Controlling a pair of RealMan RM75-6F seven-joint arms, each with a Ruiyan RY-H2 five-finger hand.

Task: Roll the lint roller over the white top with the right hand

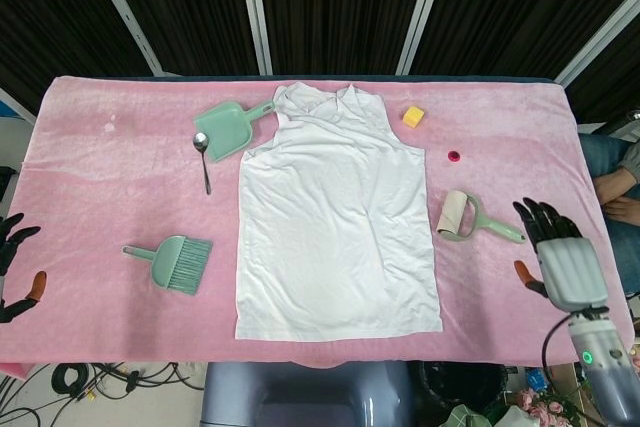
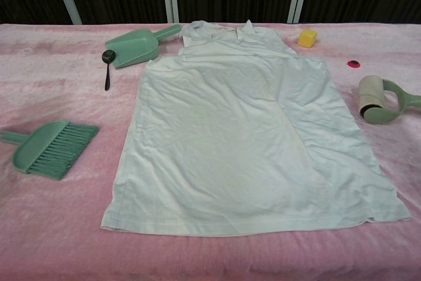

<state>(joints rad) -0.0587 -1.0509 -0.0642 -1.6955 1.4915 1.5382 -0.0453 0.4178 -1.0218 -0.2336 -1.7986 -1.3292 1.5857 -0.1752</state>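
Because the lint roller [image 1: 466, 218] lies ungrasped on the pink cloth just right of the flat-spread white top [image 1: 335, 217], the right hand [image 1: 562, 259] hovers nearby, fingers spread, holding nothing.

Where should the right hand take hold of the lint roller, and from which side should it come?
Grip the green handle of the lint roller, probably from the right. The handle points right toward the open right hand, while the paper drum lies at the end nearest the white top. Holding the handle should leave the drum free to roll.
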